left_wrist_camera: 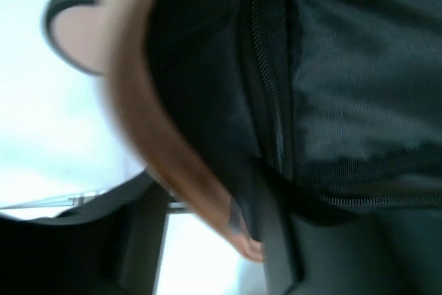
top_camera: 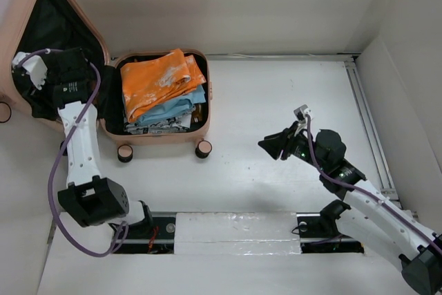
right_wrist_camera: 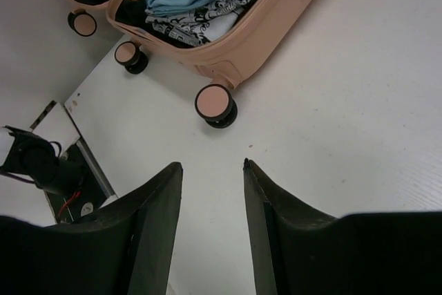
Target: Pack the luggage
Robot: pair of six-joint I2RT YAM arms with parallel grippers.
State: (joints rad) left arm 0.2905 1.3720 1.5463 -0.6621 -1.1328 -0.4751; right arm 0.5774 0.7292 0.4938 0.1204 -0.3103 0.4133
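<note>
While the luggage lies open at the table's far-left corner, lid tilted up, folded clothes fill its base, orange on top. The left gripper is at the lid's black lining — fingers hidden, so I cannot tell their state. The right gripper hovers well right of the 2 base wheels, fingers apart, holding nothing.

We see two arms mounted at the ends of the white base bar. Left of the bar, the left arm has white links between bulky black joint housings, one bearing a small pale marking, with a purple cable looping alongside. Right of the bar, the right arm matches; a second purple cable runs to the right gripper, whose black jaws taper to blunt tips
</note>
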